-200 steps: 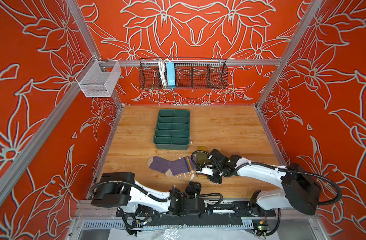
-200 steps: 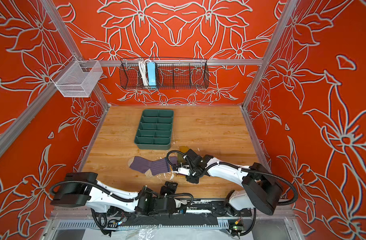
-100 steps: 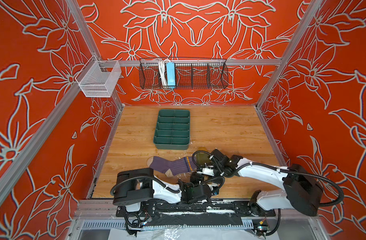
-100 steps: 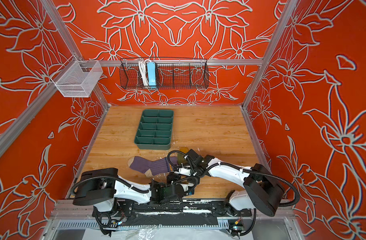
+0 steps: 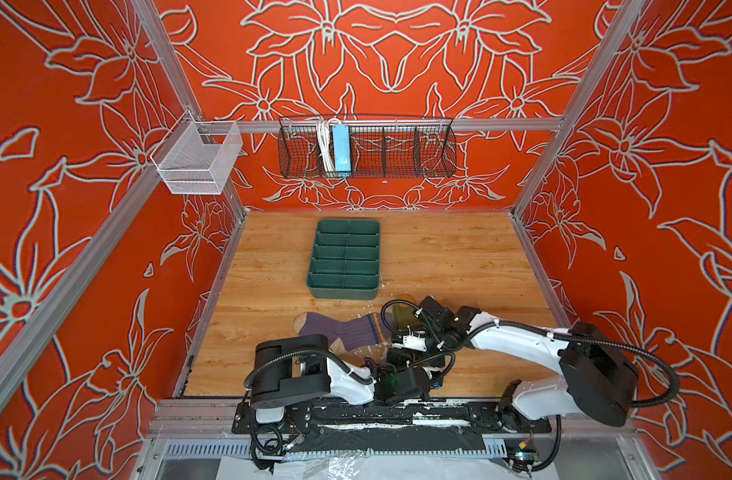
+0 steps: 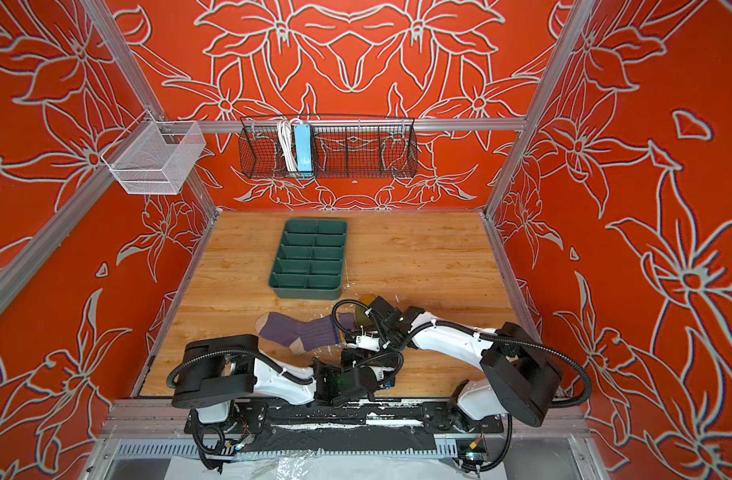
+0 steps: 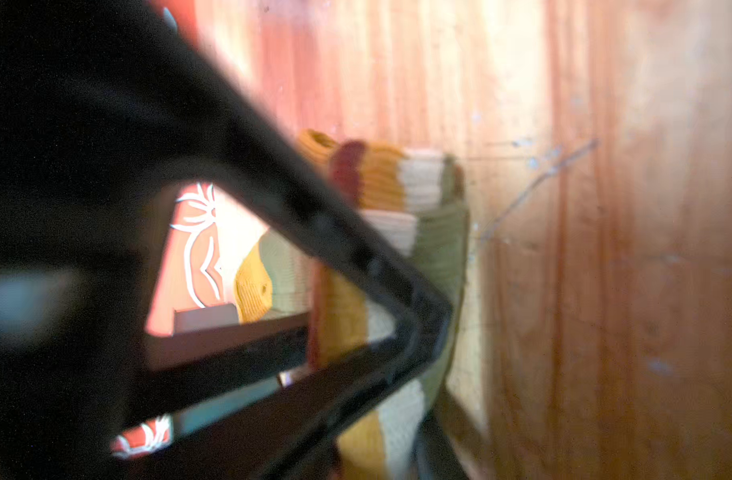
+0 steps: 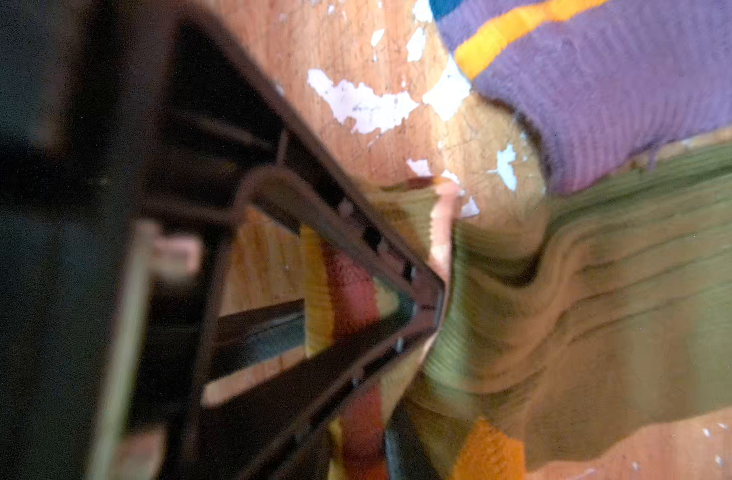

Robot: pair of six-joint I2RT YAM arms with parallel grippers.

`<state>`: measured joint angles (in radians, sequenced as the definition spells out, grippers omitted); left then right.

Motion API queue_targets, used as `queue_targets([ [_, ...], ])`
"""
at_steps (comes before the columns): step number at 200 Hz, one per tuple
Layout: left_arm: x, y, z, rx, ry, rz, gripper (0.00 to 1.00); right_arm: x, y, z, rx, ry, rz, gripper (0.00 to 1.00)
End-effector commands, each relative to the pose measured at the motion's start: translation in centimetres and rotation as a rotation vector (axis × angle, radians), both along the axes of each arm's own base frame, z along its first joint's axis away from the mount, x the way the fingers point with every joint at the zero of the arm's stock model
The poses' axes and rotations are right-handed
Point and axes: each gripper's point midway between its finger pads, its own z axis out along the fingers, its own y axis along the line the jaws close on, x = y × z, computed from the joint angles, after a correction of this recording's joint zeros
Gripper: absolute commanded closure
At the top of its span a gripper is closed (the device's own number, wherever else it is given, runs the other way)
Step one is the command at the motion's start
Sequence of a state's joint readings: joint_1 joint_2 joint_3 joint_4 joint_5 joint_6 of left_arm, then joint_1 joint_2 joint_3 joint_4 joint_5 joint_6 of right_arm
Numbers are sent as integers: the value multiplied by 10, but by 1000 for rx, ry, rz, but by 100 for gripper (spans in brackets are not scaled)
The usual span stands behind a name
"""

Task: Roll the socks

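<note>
Left end effector (image 7: 437, 374) moved in; it and right end effector (image 8: 422, 365) clamp half-hidden olive sock (image 8: 605, 311).

Recorded: ribbed purple sock (image 5: 347, 332), beige toe and heel, navy-yellow cuff stripes; olive sock (image 8: 605, 291), mustard toe, mustard-red-cream cuff bands; dark green tray (image 5: 342, 293).

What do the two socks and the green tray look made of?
The purple sock looks like matte ribbed knit fabric; fine ridges show in the right wrist view. The olive sock is ribbed knit too, soft enough to bunch into folds. The tray is probably moulded plastic: smooth, thin dividers.
</note>
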<state>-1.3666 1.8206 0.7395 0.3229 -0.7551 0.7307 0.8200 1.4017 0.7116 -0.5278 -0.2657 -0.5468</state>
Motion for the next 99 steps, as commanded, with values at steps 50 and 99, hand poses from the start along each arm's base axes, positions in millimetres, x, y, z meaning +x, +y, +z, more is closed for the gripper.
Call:
queue_targets([
  [50, -15, 9, -9, 74, 285, 8, 100, -14, -31, 12, -66, -53, -9, 32],
  [99, -24, 17, -23, 87, 532, 59, 100, 29, -77, 58, -27, -357, -142, 18],
])
